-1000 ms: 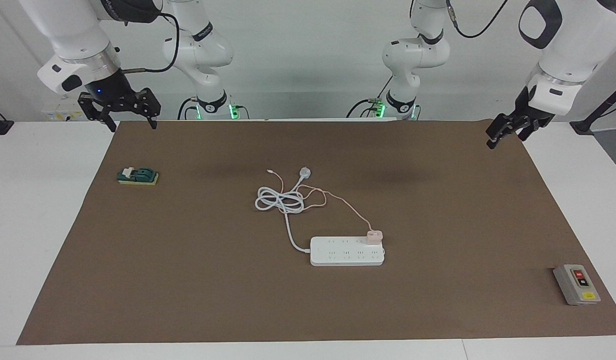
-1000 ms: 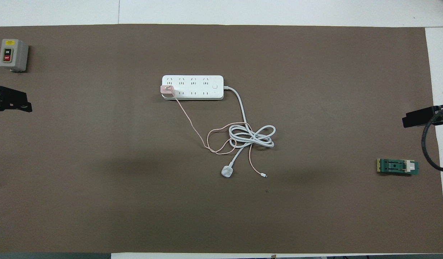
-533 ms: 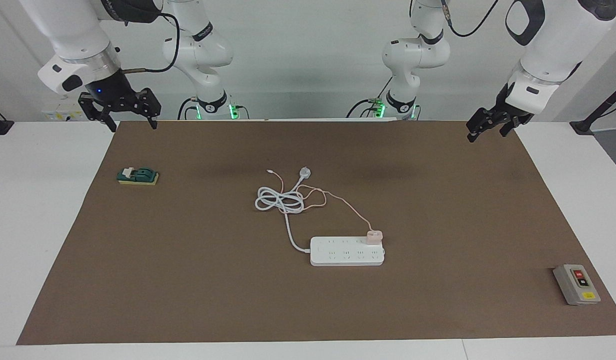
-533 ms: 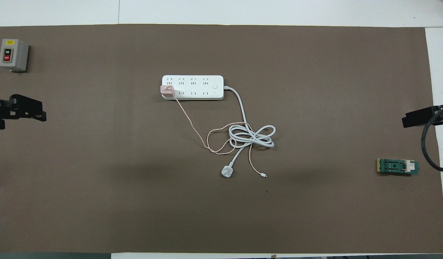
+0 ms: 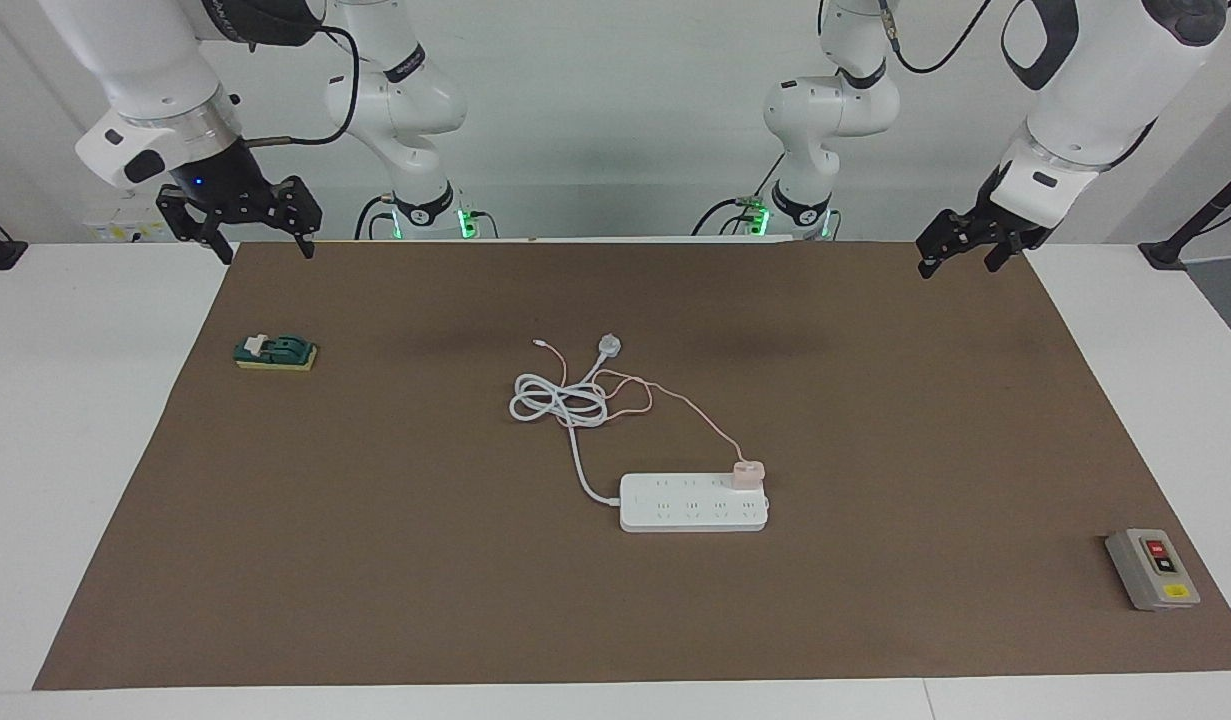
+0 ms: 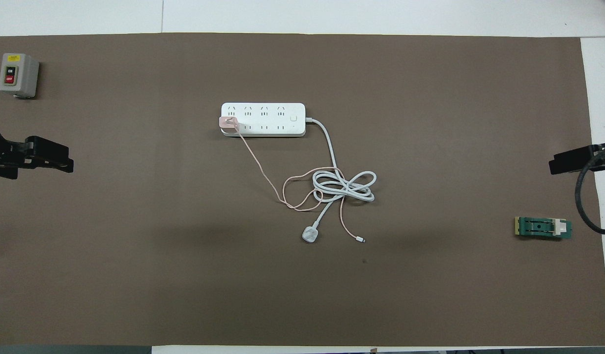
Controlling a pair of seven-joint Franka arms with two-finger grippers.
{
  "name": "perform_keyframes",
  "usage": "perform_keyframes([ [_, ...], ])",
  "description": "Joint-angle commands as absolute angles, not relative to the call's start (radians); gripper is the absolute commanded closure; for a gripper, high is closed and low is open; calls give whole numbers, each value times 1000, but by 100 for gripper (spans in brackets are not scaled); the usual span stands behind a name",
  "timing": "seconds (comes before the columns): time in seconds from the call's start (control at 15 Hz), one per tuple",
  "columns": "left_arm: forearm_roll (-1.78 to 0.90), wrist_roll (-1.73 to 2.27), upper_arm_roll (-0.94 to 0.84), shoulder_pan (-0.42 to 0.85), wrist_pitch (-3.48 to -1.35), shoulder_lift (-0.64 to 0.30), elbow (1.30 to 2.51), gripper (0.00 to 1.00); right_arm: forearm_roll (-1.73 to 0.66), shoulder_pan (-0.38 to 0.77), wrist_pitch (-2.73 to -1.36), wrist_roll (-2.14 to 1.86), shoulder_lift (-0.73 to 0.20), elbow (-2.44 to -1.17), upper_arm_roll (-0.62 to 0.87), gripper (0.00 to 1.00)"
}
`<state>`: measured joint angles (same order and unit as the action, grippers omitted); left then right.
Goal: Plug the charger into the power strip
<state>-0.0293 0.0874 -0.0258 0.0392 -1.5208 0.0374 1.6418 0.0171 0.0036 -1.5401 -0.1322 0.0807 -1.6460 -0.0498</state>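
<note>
You have the charger sitting on the power strip, at the strip's end toward the left arm and on the socket row nearer the robots; whether its prongs are fully home cannot be told. In the overhead view the pink cube is at nine o'clock on the strip. Its thin pink cable runs from the cube toward the robots, at about five o'clock in that overhead view, into the loose coil of the strip's thick white cord, with the round white plug lying just past the coil, nearer the robots.

Your left gripper hangs in the air over the brown mat's edge at the left arm's end, fingers apart, holding nothing. Your right gripper waits over the mat's edge at the right arm's end, fingers spread, empty.

A green block lies under it; a grey button box sits at your left arm's end
</note>
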Motion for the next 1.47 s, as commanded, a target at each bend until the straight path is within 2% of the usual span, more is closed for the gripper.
perform_keyframes([
  [0.0, -40, 51, -34, 46, -1543, 51, 1652, 0, 18, -2, -1542, -152, 100, -1661, -44, 0],
  [1.4, -43, 28, -48, 41, -1555, 55, 1660, 0, 17, -2, -1540, -152, 100, -1661, -44, 0],
])
